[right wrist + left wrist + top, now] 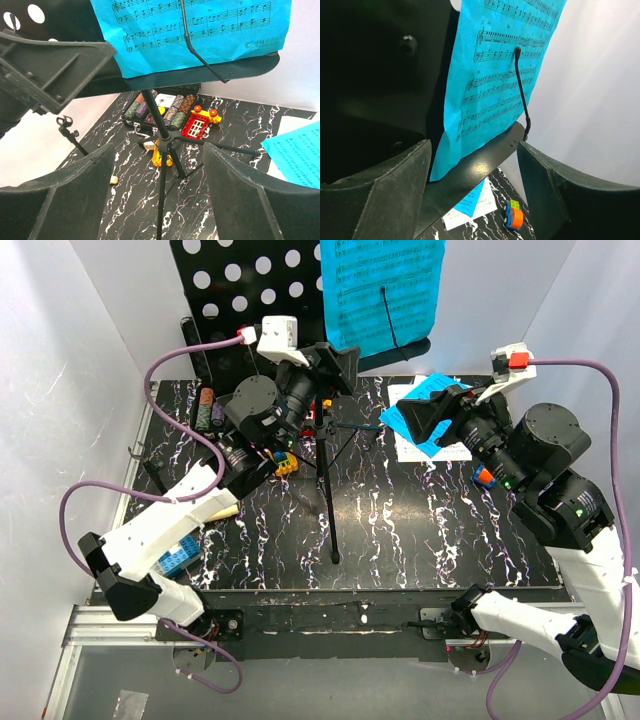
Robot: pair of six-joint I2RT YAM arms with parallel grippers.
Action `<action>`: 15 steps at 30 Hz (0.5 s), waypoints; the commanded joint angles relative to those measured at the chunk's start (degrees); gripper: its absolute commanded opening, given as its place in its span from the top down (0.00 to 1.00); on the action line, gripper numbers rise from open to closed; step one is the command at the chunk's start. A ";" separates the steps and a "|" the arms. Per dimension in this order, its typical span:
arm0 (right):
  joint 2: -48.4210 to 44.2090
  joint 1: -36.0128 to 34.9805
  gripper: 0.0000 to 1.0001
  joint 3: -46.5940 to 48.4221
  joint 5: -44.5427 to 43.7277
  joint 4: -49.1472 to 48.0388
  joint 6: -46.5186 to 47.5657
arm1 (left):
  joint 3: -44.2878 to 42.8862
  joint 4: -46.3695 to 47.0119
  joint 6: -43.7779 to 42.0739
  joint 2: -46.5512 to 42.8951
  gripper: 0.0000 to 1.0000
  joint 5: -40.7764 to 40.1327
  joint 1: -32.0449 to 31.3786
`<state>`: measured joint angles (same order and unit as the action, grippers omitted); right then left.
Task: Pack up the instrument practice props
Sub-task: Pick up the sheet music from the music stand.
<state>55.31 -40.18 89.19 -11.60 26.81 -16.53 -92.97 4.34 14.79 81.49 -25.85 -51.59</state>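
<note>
Left wrist view: the left gripper (473, 150) has its fingers (385, 195) set wide apart with nothing clamped. It looks at the bottom lip of the black music stand (475, 172). On the lip rests a blue sheet-music page (505, 65), pinned by a thin black retaining arm (522, 95). Staves and notes are clear, but the small lettering above them is too fine to read. Under the lip, on the marbled worktop (485, 232), lie a loose blue page (470, 200) on a white sheet (452, 219) and an orange-and-blue toy (513, 216).

Right wrist view: the right gripper (160, 165) also has its fingers spread and holds nothing. Between them stand the pole and tripod hub of the stand. Left of that is a small black mic stand (67, 127); only its clip and stem show, and the base is hidden by a finger. Behind the hub sit a yellow block (162, 152), a red toy (197, 122) and an open poker-chip case (160, 107). There is a printed mark in the hung page's lower right corner, but I cannot read it.

Top external view: this view shows the hole-punched desk at the back wall and all the tripod legs standing mid-worktop. It also shows blue blocks (175, 558) half hidden under the left arm. The right gripper hangs over the loose blue page and covers part of it.
</note>
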 commanded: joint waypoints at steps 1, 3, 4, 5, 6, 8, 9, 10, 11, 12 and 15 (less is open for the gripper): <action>-0.99 0.02 0.21 0.81 0.35 -2.73 0.01 | -1.95 -0.21 -0.90 1.21 0.34 1.24 0.00; -1.17 0.19 0.21 0.81 0.26 -2.55 0.10 | -2.13 -0.03 -0.99 1.56 0.39 1.76 0.00; -1.26 0.11 0.21 0.81 0.26 -2.46 0.10 | -2.13 0.06 -0.99 1.74 0.41 1.94 0.00; -1.17 0.11 0.21 0.81 0.26 -2.46 0.19 | -2.39 0.14 -0.99 1.91 0.43 2.20 0.00; -1.26 0.11 0.21 0.81 0.26 -2.29 0.19 | -2.57 0.23 -0.99 2.18 0.45 2.38 0.00; -1.26 0.11 0.21 0.90 0.52 -2.37 0.27 | -3.09 0.14 -0.99 2.62 0.48 2.73 0.00; -1.17 0.11 0.21 0.99 0.43 -2.37 0.27 | -3.18 0.14 -0.99 2.70 0.50 2.90 0.00; -1.08 0.11 0.21 1.08 0.52 -2.29 0.28 | -3.36 0.06 -0.99 2.79 0.51 2.99 0.00; -0.99 0.02 0.21 1.16 0.61 -2.20 0.28 | -3.62 0.06 -1.07 2.97 0.54 3.08 0.00; -0.99 0.10 0.21 1.25 0.70 -2.11 0.19 | -3.62 0.06 -1.08 2.97 0.57 3.08 0.00; -0.82 0.02 0.21 1.43 0.78 -2.11 0.36 | -3.54 0.23 -1.34 2.80 0.64 3.17 0.00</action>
<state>54.81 -40.18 89.19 -11.38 26.85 -16.49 -94.26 4.32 14.48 85.14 -23.29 -51.59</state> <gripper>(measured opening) 0.789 0.404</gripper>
